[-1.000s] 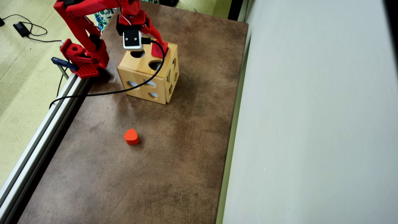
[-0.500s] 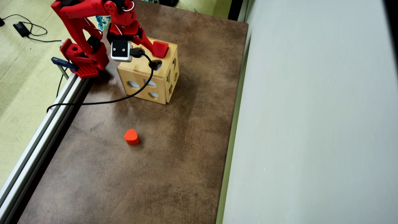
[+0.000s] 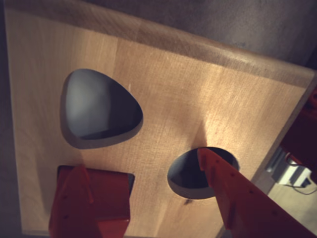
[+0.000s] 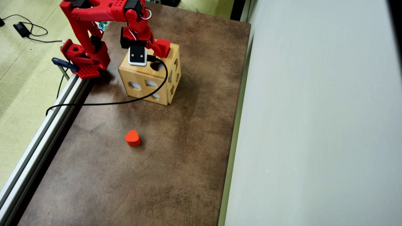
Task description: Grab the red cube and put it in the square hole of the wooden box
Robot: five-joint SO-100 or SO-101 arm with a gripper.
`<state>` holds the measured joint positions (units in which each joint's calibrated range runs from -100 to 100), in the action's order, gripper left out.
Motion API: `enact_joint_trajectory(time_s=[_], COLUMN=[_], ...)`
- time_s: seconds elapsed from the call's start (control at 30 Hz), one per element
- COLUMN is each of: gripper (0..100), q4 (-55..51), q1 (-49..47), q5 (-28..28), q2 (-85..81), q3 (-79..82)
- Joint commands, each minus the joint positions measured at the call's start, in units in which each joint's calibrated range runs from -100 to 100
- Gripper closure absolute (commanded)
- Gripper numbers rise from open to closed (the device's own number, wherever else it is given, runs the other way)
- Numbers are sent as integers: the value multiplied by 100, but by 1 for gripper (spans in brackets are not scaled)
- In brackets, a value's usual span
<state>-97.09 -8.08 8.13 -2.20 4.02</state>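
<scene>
Now, gripper [image 3: 148, 198]: part open over the wooden box [image 3: 173, 94], holding nothing.
Red cube [image 3: 106, 191]: sunk partway into the square hole [image 3: 131, 179], corners lined up.
Worktop [image 4: 176, 150]: rounded triangular block [image 4: 132, 138] well apart.

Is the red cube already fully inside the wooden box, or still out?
Still out. In the wrist view the red cube sits at the square hole of the wooden box, its top above the wood. The jaws stand apart.

Smooth matt pale wood box [image 4: 150, 80], matt mottled brown table [image 4: 176, 163], matt red plastic arm [image 4: 94, 9].
</scene>
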Motion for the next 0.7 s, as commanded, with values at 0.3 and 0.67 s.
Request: enact_joint_trajectory(time_s=[0.3,0.67], gripper=[66,66], q4=[15,15], q1=[-336,147], q5=[-444,-562], q2=[-642,-1873], q3=[-17,-8])
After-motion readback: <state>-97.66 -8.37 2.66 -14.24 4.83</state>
